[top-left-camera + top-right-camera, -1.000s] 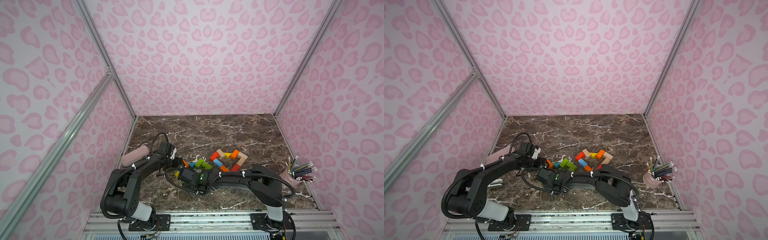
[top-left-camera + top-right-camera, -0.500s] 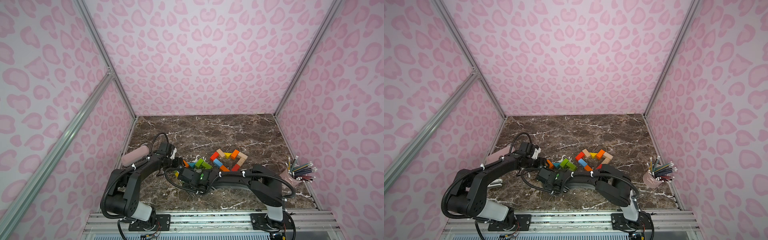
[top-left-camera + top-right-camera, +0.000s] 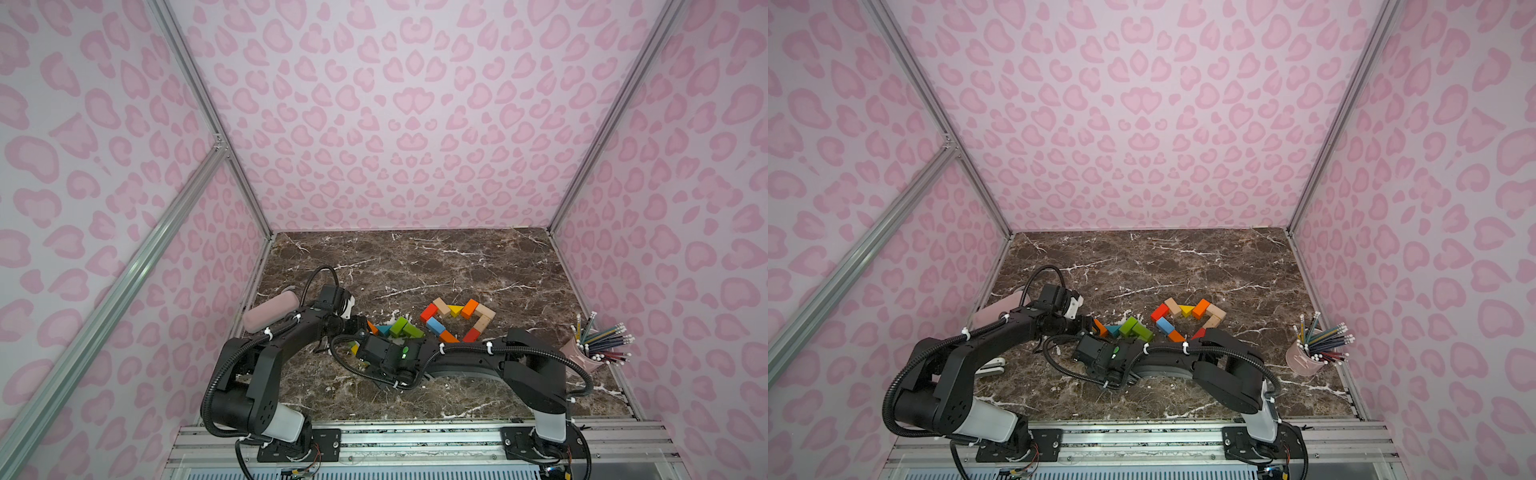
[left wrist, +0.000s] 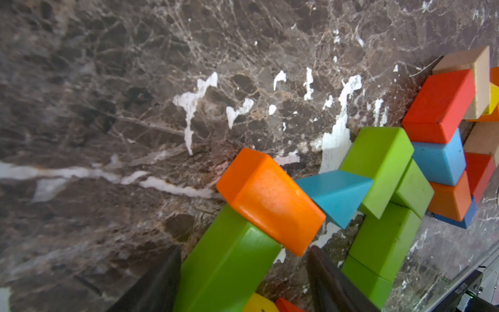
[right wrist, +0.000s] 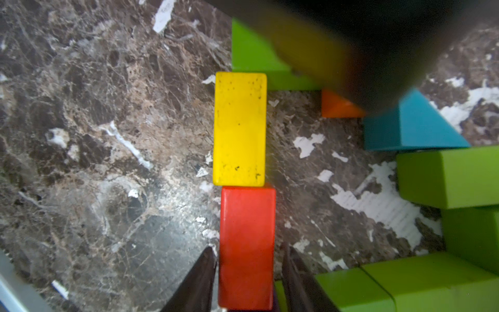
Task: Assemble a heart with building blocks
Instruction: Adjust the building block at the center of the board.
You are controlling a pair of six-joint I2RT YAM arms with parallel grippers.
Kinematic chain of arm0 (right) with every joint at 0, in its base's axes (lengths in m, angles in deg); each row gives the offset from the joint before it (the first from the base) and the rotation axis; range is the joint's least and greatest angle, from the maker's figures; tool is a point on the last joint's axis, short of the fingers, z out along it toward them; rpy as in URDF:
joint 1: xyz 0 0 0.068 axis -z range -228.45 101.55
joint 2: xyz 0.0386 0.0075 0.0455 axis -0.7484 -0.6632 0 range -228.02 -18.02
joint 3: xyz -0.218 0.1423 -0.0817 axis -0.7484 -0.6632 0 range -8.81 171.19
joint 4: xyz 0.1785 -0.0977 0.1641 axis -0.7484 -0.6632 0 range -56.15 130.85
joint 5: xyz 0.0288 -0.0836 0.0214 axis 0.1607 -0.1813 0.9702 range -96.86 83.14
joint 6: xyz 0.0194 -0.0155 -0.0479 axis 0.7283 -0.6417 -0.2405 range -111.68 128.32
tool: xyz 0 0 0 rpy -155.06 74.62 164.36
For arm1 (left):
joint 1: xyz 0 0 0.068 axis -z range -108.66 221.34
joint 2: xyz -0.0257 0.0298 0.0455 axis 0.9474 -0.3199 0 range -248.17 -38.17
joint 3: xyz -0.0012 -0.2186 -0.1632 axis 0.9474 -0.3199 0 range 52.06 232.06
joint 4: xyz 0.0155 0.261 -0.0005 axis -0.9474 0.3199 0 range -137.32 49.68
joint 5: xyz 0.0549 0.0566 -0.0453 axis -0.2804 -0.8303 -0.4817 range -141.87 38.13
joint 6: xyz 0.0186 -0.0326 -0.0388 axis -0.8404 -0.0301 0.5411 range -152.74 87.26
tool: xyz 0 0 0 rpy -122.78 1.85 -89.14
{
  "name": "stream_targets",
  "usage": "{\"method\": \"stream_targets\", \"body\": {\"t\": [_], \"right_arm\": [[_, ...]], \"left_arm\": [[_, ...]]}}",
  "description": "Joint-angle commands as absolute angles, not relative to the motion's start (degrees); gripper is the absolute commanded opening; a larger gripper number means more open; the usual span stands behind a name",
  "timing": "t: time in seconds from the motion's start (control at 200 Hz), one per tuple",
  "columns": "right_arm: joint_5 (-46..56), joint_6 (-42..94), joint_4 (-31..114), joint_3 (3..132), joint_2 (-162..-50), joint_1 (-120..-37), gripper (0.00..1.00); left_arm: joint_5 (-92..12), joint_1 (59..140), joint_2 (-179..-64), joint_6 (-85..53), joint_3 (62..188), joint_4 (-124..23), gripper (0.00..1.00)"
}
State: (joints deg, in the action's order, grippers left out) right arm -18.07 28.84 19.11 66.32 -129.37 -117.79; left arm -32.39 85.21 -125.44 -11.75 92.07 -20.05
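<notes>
Right gripper (image 5: 248, 247) has its jaws part open along the two long sides of a red brick (image 5: 247, 216), which I see lying flat on the marble tabletop (image 5: 108, 135). A yellow brick (image 5: 239, 129) lies in line with it, end touching end.

Left gripper (image 4: 243, 248) stands open. A green brick (image 4: 229, 264) lies between the fingers, against one of them and clear of the other, and I see nothing clamped. An orange brick (image 4: 270, 200) touches that green brick's end, and a blue wedge (image 4: 337, 194) touches the orange brick.

In both top views these loose blocks sit in the near half of the table, beneath the two wrists. Just to their right lies the heart outline (image 3: 469, 308), made of red, plain, yellow, orange and blue blocks.

A pink pouch (image 3: 268, 311) lies at the left edge. A pencil cup (image 3: 582, 357) stands at the right edge.
</notes>
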Motion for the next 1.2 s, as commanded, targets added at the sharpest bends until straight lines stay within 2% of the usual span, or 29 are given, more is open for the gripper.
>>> {"method": "stream_targets", "body": {"t": [0.0,0.3,0.68,0.96,1.195], "right_arm": [[-18.9,28.6,19.7,66.2,-128.6,-117.7,0.46],[-18.6,27.4,21.2,66.6,-126.8,-117.6,0.48],[-17.6,26.0,23.3,64.4,-118.6,-114.0,0.5],[-16.9,26.4,23.6,59.3,-111.3,-110.1,0.55],[-17.0,27.0,24.1,54.5,-106.1,-108.0,0.56]], "left_arm": [[-31.9,85.3,-125.1,-11.8,92.0,-22.4,0.76],[-32.9,84.7,-124.5,-12.3,93.1,-22.4,0.76],[-31.7,82.3,-124.0,-13.9,98.5,-23.4,0.79],[-28.2,82.3,-127.8,-16.5,102.5,-23.0,0.85],[-26.5,82.5,-131.5,-17.3,104.1,-22.6,0.85]]}}
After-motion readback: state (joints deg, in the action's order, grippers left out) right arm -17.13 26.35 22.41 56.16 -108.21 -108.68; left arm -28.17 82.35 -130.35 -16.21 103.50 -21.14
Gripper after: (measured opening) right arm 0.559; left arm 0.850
